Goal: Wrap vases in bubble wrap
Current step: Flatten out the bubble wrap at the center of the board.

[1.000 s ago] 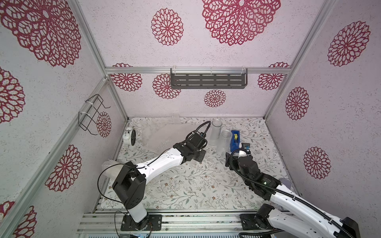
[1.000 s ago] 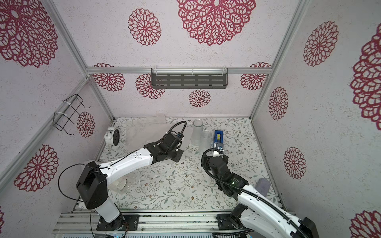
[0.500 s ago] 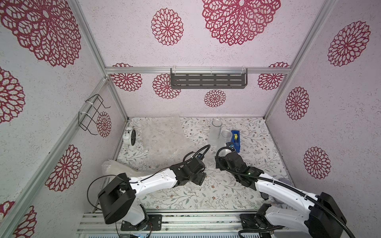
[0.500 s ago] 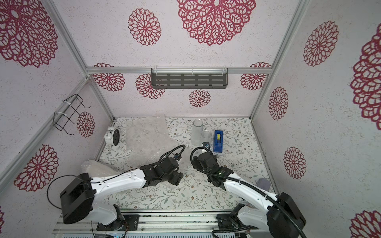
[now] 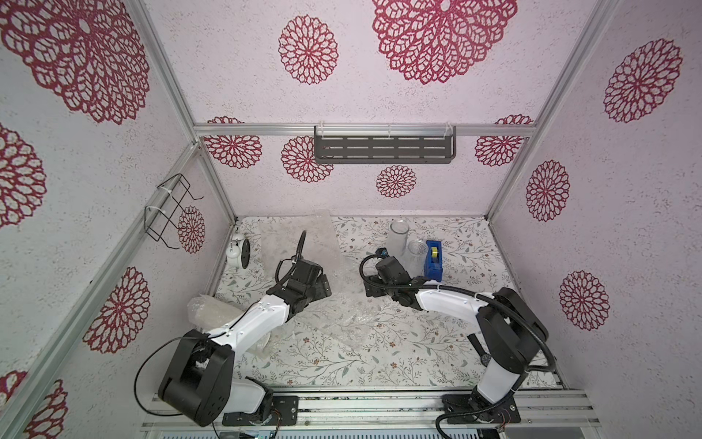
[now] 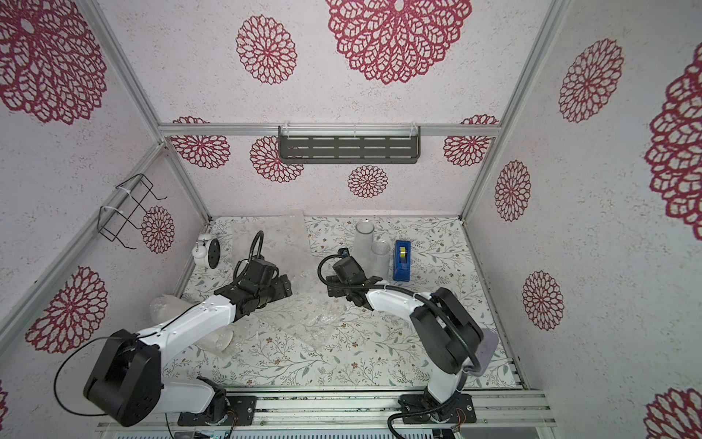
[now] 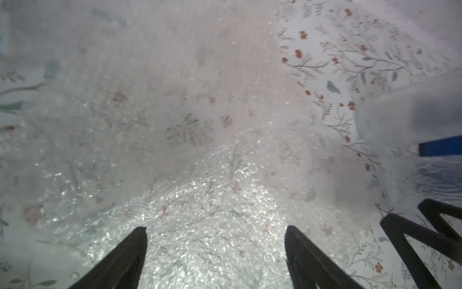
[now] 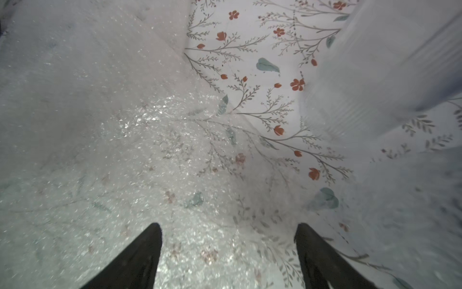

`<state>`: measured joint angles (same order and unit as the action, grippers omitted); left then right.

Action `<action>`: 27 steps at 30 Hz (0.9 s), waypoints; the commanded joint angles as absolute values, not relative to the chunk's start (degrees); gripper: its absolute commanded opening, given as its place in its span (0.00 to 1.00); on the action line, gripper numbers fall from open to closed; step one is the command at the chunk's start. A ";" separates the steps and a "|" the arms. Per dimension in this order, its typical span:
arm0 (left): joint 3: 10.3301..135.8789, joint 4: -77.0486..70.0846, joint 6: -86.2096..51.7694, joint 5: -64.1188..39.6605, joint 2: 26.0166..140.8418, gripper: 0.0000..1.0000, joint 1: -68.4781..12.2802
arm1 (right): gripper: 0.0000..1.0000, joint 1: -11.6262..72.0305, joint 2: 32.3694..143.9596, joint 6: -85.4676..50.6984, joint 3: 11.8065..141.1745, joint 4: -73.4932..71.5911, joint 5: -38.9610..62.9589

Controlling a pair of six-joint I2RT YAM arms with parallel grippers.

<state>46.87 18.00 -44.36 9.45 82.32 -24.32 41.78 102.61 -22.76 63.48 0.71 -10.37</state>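
Clear bubble wrap (image 5: pixel 343 309): crinkled, dotted sheet, spread flat under both pairs of fingers (image 7: pixel 127 252). Arms low, angled inward; left gripper (image 7: pixel 215 232) and right gripper (image 8: pixel 228 229) with black fingers spread wide, nothing pinched. Vases: frosted glass cylinder (image 5: pixel 397 237) and shorter ribbed glass (image 5: pixel 417 251), side by side, upright, mouths up, beyond right fingers.

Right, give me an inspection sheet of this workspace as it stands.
Surface: floral-print table, flat, no spills seen.
Job's things: frosted glass cylinder and clear ribbed glass upright, unwrapped, at the back; crumpled bubble wrap mid-table; flat sheets behind it; a wrapped bundle beside the left arm.
Clutter: blue tape dispenser beside the glasses; alarm clock at the back left.
Grippers: left gripper and right gripper open, empty, above the wrap.
Cables: black cables looped at each wrist, not snagged.
Surroundings: slotted shelf and wire rack on the walls.
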 commanded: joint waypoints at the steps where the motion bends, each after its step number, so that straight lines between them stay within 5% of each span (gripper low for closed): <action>1: 48.59 15.96 -48.60 4.63 85.57 0.88 -22.22 | 0.86 40.87 106.47 -21.27 67.65 3.78 -7.05; 12: 50.25 14.41 -46.64 0.22 95.30 0.85 -16.75 | 0.80 41.67 110.23 -21.62 64.53 4.16 -4.79; 27: 58.09 17.61 -38.53 -2.43 101.53 0.86 -17.66 | 0.78 56.05 88.86 -34.08 40.14 0.00 -9.41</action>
<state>56.34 16.91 -40.99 -0.25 100.44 -16.84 53.08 92.27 -29.06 42.26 -2.26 -8.10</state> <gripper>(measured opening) 0.859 0.778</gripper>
